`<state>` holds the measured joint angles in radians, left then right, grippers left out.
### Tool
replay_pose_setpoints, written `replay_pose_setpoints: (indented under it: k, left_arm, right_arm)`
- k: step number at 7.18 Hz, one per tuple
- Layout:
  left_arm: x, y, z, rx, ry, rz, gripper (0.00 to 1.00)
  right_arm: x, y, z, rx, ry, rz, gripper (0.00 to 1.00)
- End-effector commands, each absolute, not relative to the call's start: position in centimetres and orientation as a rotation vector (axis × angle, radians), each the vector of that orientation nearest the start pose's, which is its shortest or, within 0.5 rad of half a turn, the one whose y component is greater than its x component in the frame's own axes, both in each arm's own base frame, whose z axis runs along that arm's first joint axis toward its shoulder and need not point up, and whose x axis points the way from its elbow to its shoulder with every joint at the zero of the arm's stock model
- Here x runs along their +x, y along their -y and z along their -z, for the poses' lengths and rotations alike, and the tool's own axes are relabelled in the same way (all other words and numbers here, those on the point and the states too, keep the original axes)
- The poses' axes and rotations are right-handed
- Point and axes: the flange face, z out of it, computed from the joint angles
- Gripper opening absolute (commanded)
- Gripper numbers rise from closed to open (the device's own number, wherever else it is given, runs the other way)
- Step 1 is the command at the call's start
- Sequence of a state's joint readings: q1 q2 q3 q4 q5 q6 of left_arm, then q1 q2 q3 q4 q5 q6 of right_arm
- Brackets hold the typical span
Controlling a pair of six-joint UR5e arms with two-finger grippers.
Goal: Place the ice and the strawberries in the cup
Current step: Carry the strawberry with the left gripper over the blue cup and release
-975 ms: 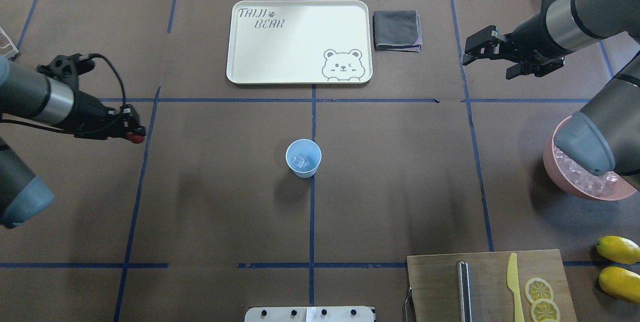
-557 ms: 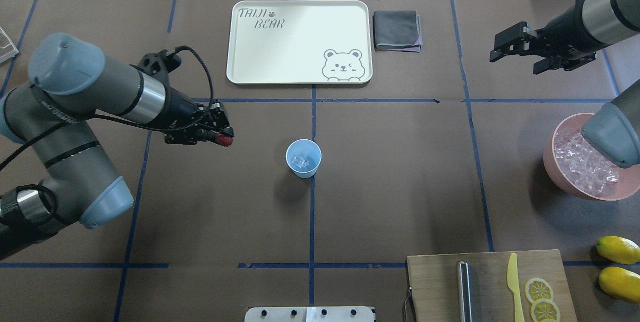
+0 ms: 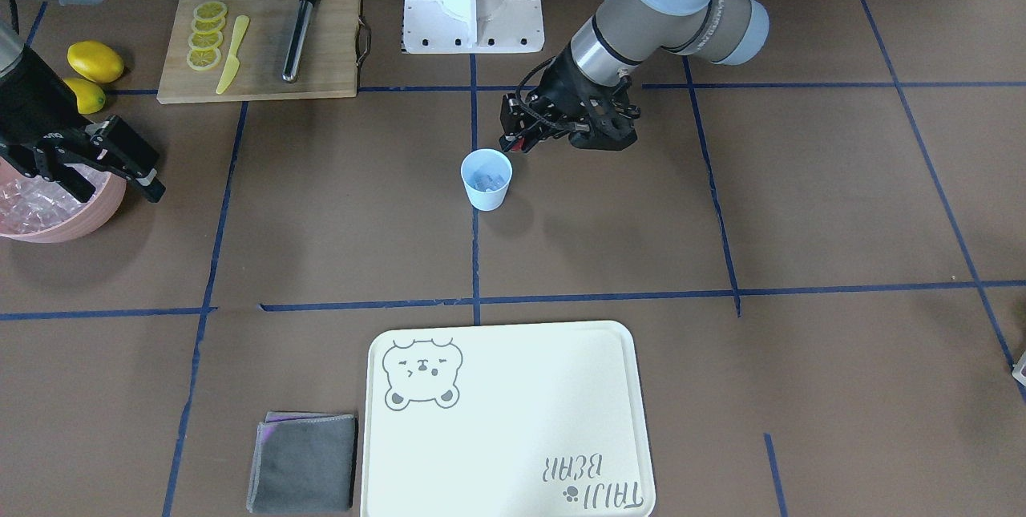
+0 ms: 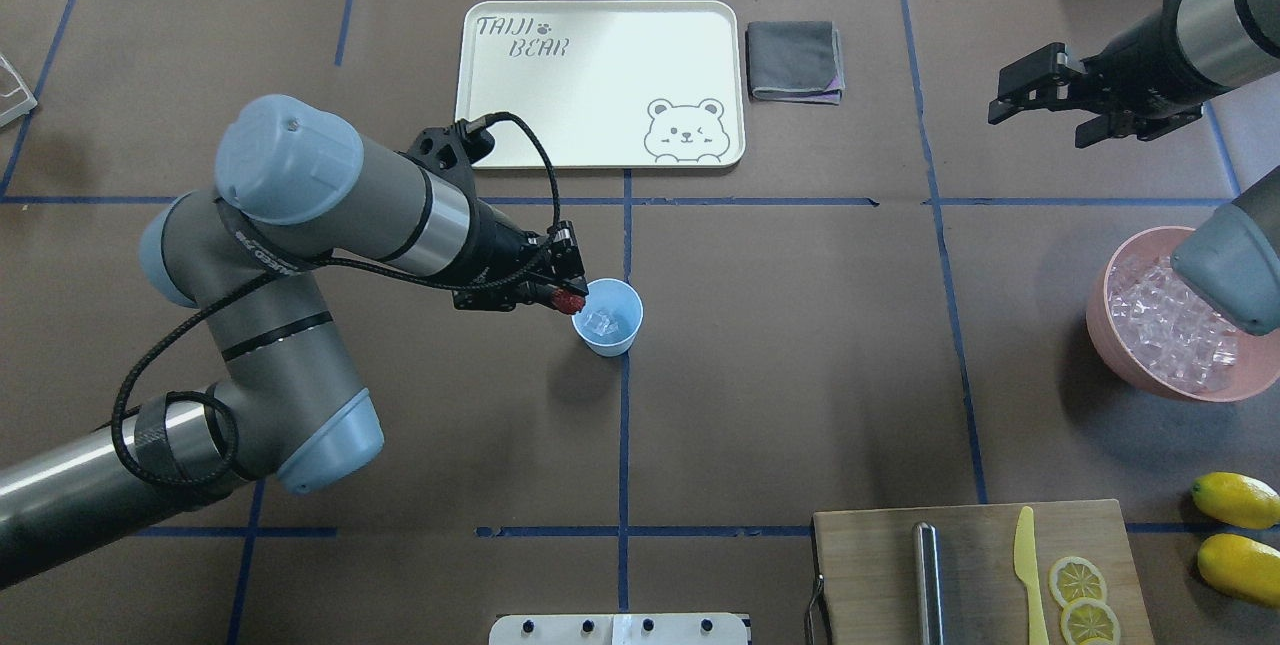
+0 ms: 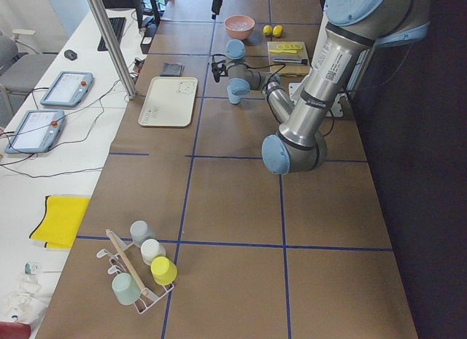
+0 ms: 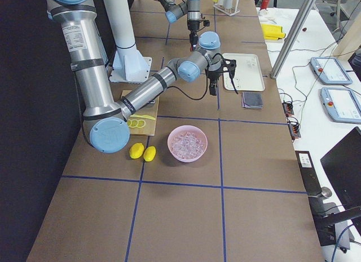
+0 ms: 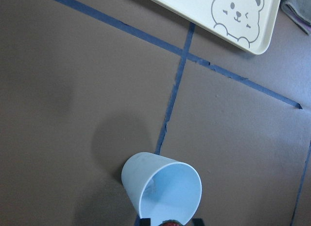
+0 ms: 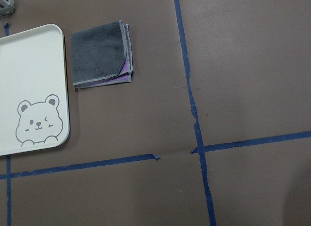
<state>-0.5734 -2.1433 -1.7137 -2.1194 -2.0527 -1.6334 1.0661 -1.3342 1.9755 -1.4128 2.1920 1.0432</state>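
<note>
Bear tray beside grey cloth; cutting board near lemons.

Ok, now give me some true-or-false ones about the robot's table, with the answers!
1. The left arm's jaws hold the strawberry right by the rim of the cup. True.
2. The cup is empty. False: ice lies inside.
3. The pink bowl holds ice too. True.
4. The right arm's jaws hold a lemon. False: they are open and empty; both lemons lie on the table.
5. The grey cloth lies on the tray. False: it lies beside the tray.
</note>
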Motion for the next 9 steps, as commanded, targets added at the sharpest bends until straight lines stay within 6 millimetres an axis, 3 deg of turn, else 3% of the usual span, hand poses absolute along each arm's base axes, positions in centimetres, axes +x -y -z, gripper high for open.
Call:
replay_pose_setpoints:
  k: [1, 3, 4, 5, 6, 7, 8, 9]
  left_arm:
    - [51.4, 41.0, -18.7, -0.074, -1.298, 0.231, 0.09]
    - [51.4, 41.1, -18.8, -0.041, -1.297, 0.194, 0.29]
    - [51.4, 41.1, -18.7, -0.038, -1.298, 0.192, 0.32]
    - [51.4, 41.3, -18.8, -0.019, -1.296, 0.207, 0.44]
    - [51.4, 41.4, -18.8, -0.016, -1.294, 0.21, 0.64]
    - [51.4, 41.4, -18.8, -0.014, -1.294, 0.207, 0.75]
    - [51.2, 41.5, -18.8, -0.012, -1.294, 0.21, 0.76]
    - [49.2, 43.1, -18.8, 0.01, -1.3, 0.232, 0.77]
  right_arm:
    - [-19.4, 50.7, -32.1, 0.15, 0.965, -0.245, 0.99]
    - [-19.4, 50.7, -32.1, 0.148, 0.965, -0.245, 0.99]
    - [-19.4, 50.7, -32.2, 0.149, 0.964, -0.245, 0.99]
    - [-19.4, 50.7, -32.1, 0.148, 0.965, -0.245, 0.99]
    - [-19.4, 50.7, -32.2, 0.147, 0.964, -0.245, 0.99]
    - [-19.4, 50.7, -32.2, 0.147, 0.964, -0.245, 0.99]
    - [-19.4, 50.7, -32.2, 0.146, 0.964, -0.247, 0.99]
    - [-18.9, 50.3, -32.6, 0.143, 0.961, -0.251, 0.99]
